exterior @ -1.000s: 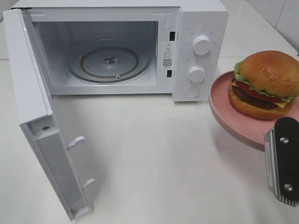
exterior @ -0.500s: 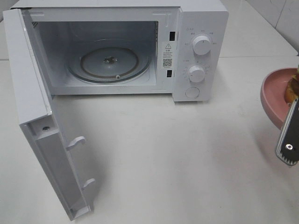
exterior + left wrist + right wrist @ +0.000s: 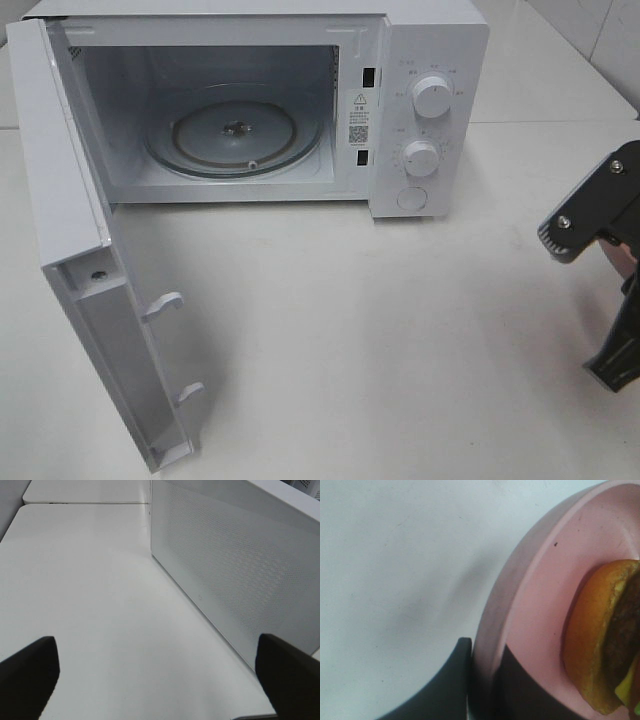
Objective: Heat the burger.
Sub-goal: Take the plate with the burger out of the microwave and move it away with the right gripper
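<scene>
The burger (image 3: 600,645) is cut off by the right wrist view's edge, only part of bun and patty being shown beside the jaws. The pink plate (image 3: 530,610) is likewise cropped, its rim hidden where the jaws clamp it.

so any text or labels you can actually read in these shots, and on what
Nothing can be read as words or numbers.
Sticker on the microwave front frame, right of the cavity: a warning triangle, lines of print too small to read, and a QR code.
Marks around the upper dial and lower dial: too small.
Wrist views: no text.
</scene>
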